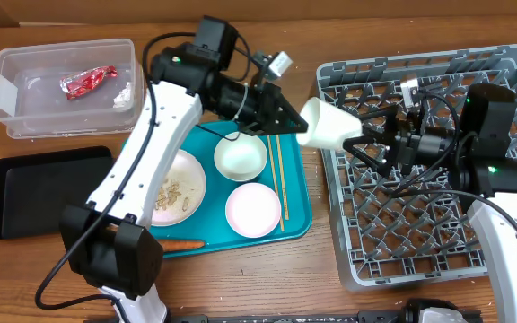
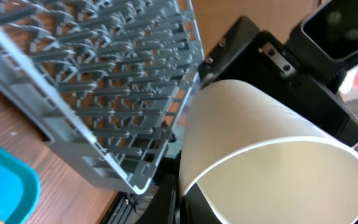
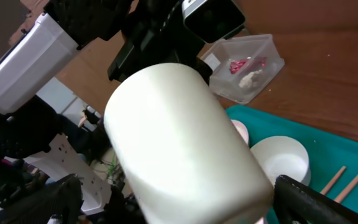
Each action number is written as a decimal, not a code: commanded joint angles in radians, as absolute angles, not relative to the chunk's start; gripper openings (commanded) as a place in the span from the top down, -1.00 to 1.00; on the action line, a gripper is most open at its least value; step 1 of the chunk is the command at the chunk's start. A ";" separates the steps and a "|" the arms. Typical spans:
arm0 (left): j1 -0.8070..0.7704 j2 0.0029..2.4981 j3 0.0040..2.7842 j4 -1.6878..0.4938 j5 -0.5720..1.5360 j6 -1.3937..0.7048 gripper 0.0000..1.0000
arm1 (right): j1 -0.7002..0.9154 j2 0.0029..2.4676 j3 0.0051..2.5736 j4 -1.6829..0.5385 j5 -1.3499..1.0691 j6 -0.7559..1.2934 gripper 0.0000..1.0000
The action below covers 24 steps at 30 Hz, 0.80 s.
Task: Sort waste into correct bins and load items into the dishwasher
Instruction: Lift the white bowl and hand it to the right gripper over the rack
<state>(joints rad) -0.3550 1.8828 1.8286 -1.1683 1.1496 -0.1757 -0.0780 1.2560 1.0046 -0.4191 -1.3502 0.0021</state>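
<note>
The left gripper [image 1: 293, 117] clamps the white cup [image 1: 330, 124] by its rim, lying sideways in the air over the dish rack's [image 1: 420, 61] edge, base pointing into the right gripper [image 1: 362, 130] (fingers spread, straddling it).

Table [image 1: 240, 287]: brown wood with a clear grain; it fills the overhead view from left to right and from near to far.
Near edge: a dark strip [image 1: 285, 317] runs along the table's near side, right of the middle.
Beyond the table: in the right wrist view a pale surface [image 3: 64, 96] shows past the table's edge on the left. Dark, blurred shapes lie below it. Whether it is wall or floor cannot be told.
Light: even and soft, with a faint sheen on the wood and short, soft-edged shadows.
</note>
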 commanded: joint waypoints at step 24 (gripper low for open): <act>-0.381 1.885 1.847 -1.090 1.247 -0.218 0.92 | -0.078 1.260 1.029 -0.341 -1.429 -0.008 -0.55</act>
